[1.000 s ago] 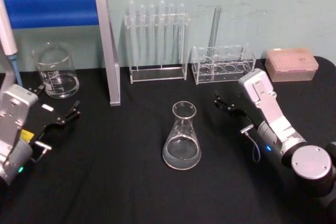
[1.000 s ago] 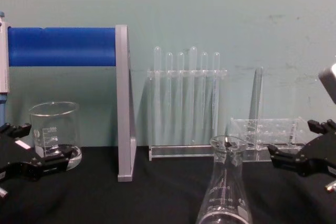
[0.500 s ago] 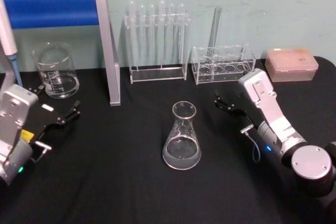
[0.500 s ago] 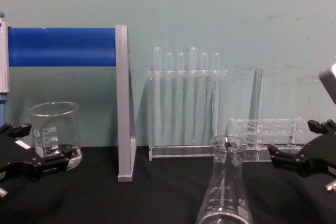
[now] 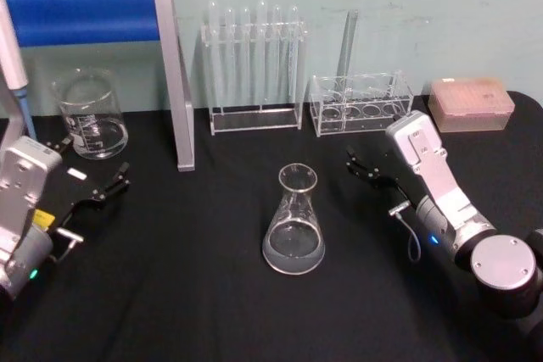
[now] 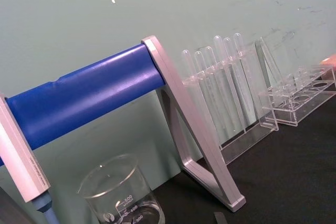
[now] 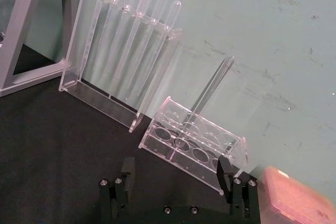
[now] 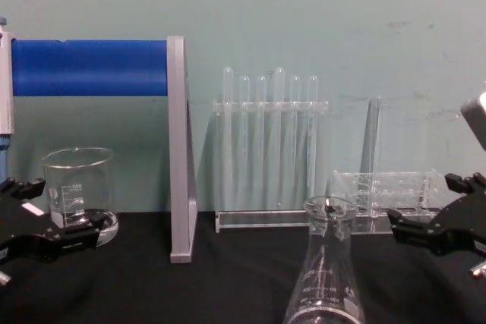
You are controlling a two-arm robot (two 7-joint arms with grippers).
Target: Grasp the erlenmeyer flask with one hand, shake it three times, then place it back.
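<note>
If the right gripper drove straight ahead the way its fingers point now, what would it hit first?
Probably the low clear rack: the right wrist view looks along the open right gripper straight at it, over bare black table. The erlenmeyer flask sits off to the robot's left, outside that line. Depth is uncertain.

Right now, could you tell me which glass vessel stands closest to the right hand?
The erlenmeyer flask, conical and alone mid-table, stands closest to the open right hand; the squat beaker sits far off by the left hand.

bare black table [image 5: 187, 294] around erlenmeyer flask [image 5: 294, 225], racks [image 5: 253, 74] well behind
</note>
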